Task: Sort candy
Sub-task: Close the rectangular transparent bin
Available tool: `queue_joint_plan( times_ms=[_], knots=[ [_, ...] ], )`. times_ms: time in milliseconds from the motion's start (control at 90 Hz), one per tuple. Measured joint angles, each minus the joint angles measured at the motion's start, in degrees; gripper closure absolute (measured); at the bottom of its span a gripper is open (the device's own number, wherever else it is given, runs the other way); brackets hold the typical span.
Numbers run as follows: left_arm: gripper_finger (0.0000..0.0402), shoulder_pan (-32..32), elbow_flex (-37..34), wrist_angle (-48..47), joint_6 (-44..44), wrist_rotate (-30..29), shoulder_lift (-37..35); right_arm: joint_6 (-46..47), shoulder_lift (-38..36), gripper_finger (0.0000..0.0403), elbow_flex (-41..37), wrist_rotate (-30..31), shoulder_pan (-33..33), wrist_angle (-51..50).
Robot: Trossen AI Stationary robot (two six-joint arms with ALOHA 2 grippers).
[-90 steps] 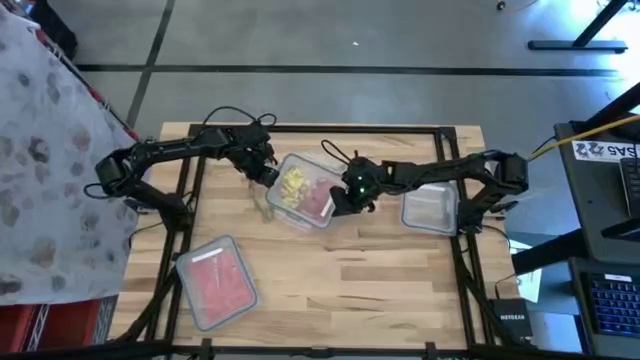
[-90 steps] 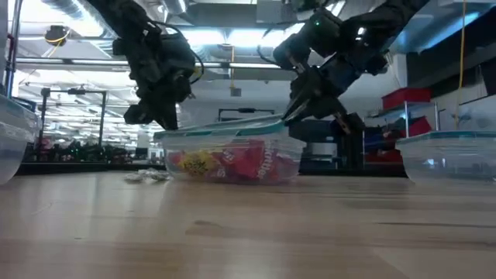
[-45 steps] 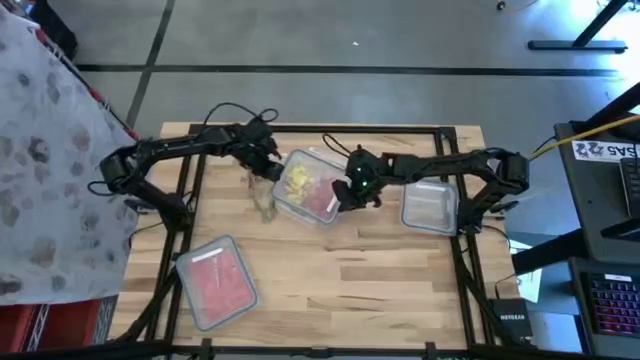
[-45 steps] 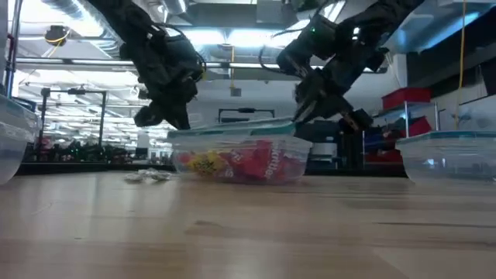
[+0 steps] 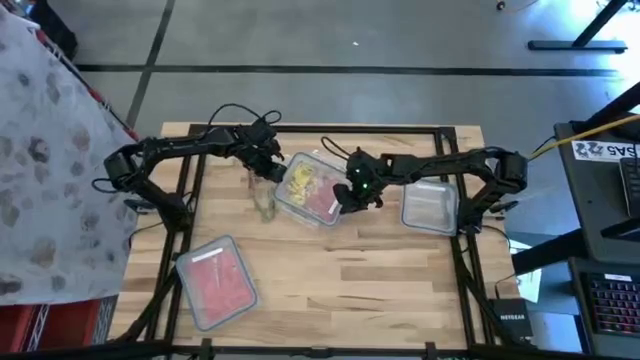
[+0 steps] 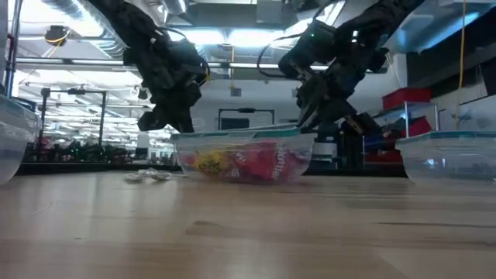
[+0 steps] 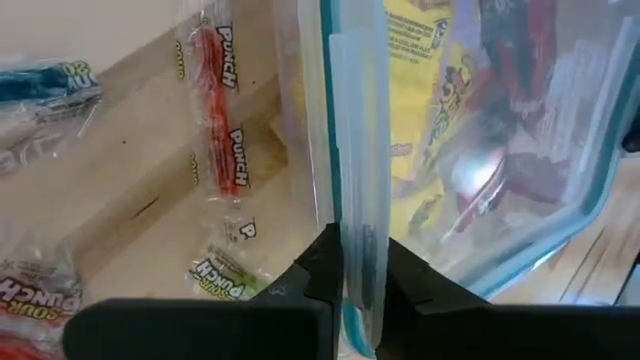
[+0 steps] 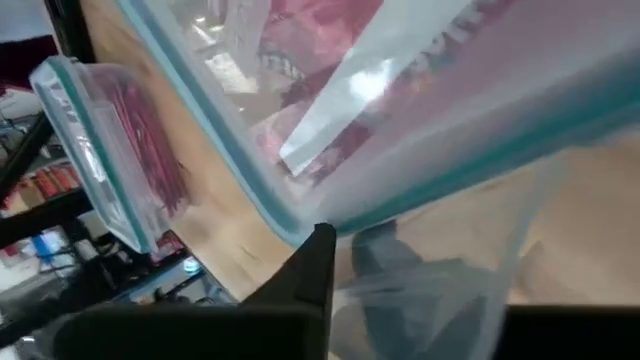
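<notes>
1. Looking down from the high view, the wooden counter [image 5: 350, 280] holds three clear tubs, and both dark arms meet at the middle one.
2. The middle tub [image 5: 312, 187] sits near the back of the counter. It is full of yellow and red candy [image 5: 305, 186].
3. A second tub [image 5: 215, 282] packed with red pieces lies near the front left corner. A third tub [image 5: 430, 207] with only pale contents stands at the right, just beside the right arm.
4. The low view shows something the high view does not: the middle tub [image 6: 244, 157] rests on the counter between the two arms.
5. The left gripper [image 5: 272, 163] is at the tub's left edge. In the left wrist view its fingers [image 7: 315, 275] are nearly closed, pinching the tub's thin rim between them.
6. The right gripper [image 5: 348, 196] is at the tub's right side. In the right wrist view one finger [image 8: 310, 265] presses under the blue-edged rim; the other is blurred, so how wide they stand is unclear.
7. A few loose candy pieces [image 5: 262, 204] lie on the counter just left of the tub. The left wrist view shows them close up as clear wrappers [image 7: 215, 165] with the word "PUNCH".
</notes>
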Motion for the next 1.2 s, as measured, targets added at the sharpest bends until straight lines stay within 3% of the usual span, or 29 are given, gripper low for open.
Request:
queue_joint_plan(
  times_ms=[278, 400, 478, 678, 900, 1200],
  knots=[
    [0.0388, 0.02, 0.0, 0.33, -0.11, -1.25, 0.11, -5.69, 0.5, 0.0213, -0.09, 5.56, -0.41, 0.13],
    [0.0387, -0.02, -0.02, 0.36, -0.28, -1.45, 0.11, -5.79, -0.56, 0.0173, -0.24, 7.11, -0.76, -2.05],
    [0.0387, -0.03, -0.02, 0.48, -0.33, -1.37, 0.11, -5.85, -2.18, 0.0166, -0.24, 10.2, -0.71, -4.73],
    [0.0387, 0.01, -0.02, -0.06, -0.6, -2.61, 0.13, -6.02, -6.45, 0.0165, -0.46, 10.28, -0.79, -10.35],
    [0.0382, 0.33, -0.07, 0.18, -0.79, -4.03, 0.09, -4.89, -12.36, 0.0164, -0.42, 14.6, -0.72, -12.26],
    [0.0279, 1.74, -0.17, -0.42, -2.25, -3.13, -0.09, -12.0, -14.02, 0.0164, 6.15, 25.39, 1.68, -3.58]
  ],
)
